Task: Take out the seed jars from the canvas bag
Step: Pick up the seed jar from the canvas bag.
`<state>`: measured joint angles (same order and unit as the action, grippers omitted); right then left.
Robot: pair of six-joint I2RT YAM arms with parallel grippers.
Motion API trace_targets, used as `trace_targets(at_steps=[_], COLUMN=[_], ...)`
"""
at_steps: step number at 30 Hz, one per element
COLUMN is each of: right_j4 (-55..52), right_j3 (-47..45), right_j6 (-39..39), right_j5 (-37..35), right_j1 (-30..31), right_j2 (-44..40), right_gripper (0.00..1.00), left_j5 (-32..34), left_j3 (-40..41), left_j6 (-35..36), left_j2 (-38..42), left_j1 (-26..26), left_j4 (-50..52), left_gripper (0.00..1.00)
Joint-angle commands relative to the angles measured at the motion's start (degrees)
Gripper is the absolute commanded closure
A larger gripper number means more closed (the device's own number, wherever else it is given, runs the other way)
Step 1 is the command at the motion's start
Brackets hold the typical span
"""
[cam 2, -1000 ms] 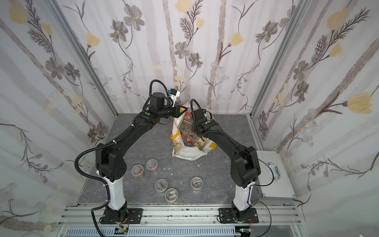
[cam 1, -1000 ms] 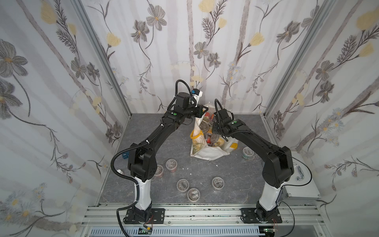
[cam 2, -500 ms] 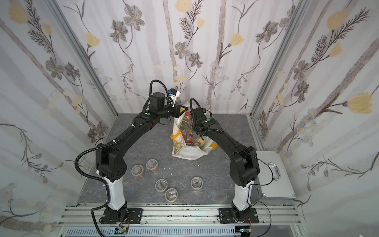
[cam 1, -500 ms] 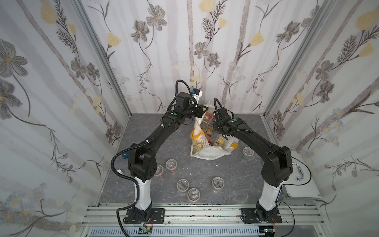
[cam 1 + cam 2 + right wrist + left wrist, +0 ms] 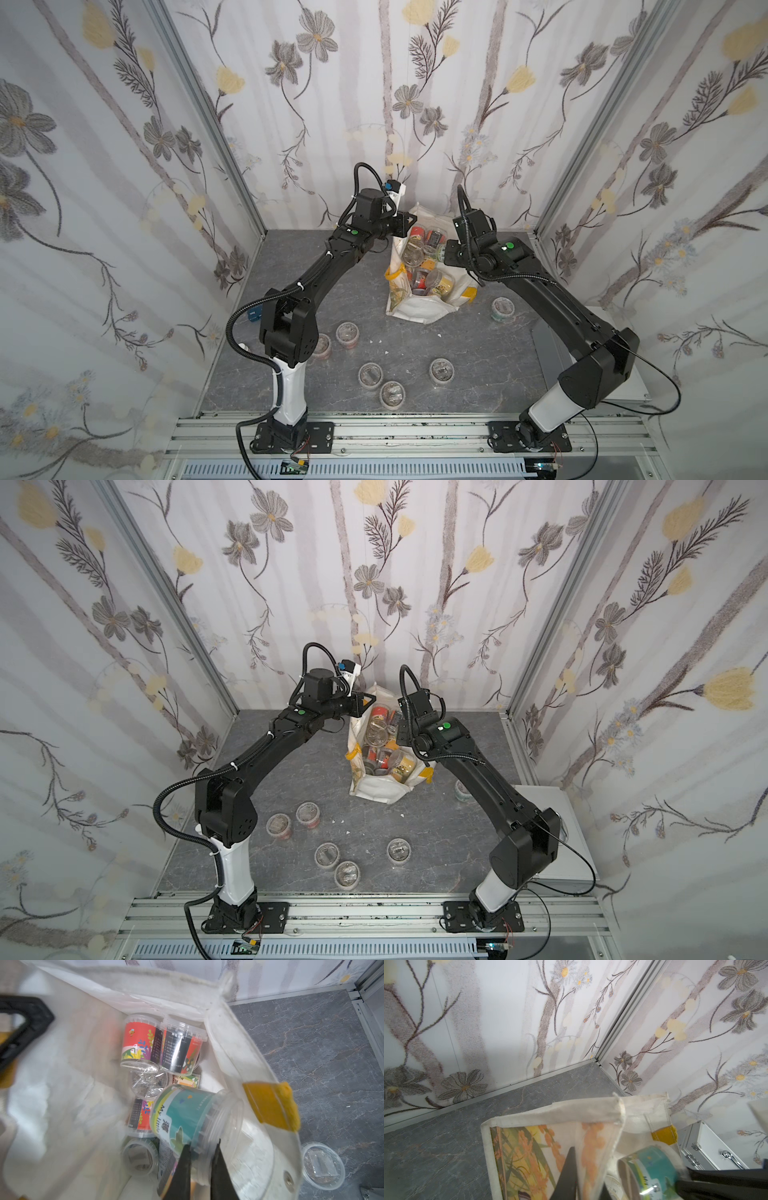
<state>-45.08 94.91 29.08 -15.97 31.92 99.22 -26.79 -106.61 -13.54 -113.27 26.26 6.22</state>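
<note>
The canvas bag (image 5: 419,309) (image 5: 380,789) stands at the back of the table, mouth open. My left gripper (image 5: 409,218) (image 5: 581,1169) is shut on the cloth of its rim and holds that side up. Several seed jars (image 5: 419,249) lie inside, among them two red-banded ones (image 5: 139,1043) (image 5: 182,1047). My right gripper (image 5: 202,1144) (image 5: 399,733) reaches into the bag and is shut on the clear rim of a green-banded jar (image 5: 182,1113) (image 5: 652,1169), which hangs tilted above the pile.
Several jars stand on the grey table: two by the left arm's base (image 5: 347,332), three near the front (image 5: 392,392), one right of the bag (image 5: 503,309) (image 5: 322,1164). A silver metal case (image 5: 552,804) sits at the right edge. Walls close in on three sides.
My right gripper's jaws have closed on the green-banded jar inside the bag. The left gripper has kept its hold on the bag's rim without moving.
</note>
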Motion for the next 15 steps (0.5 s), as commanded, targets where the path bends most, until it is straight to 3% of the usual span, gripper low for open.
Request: trace_targets(at_steps=[1,5,15], right_j4=[-3.67,-8.54,-6.39], right_j3=[-1.97,-6.09,-33.88], right_j6=[-0.69,-0.5,7.03], right_j5=[1.09,-0.6,3.35], right_j1=[0.12,0.02,1.99], right_j2=[-4.97,-12.47,-22.61], right_gripper=[0.96,0.97,0.97], left_j5=[0.59,1.0,1.56], left_j3=[0.26,0.26,-0.76], left_j6=[-0.95,-0.97,-1.24], left_j2=[0.18,0.63,-0.08], left_j1=[-0.73,-1.46,-2.97], left_j4=[-6.62,-6.57,-6.85], left_gripper=[1.0,1.0,1.0])
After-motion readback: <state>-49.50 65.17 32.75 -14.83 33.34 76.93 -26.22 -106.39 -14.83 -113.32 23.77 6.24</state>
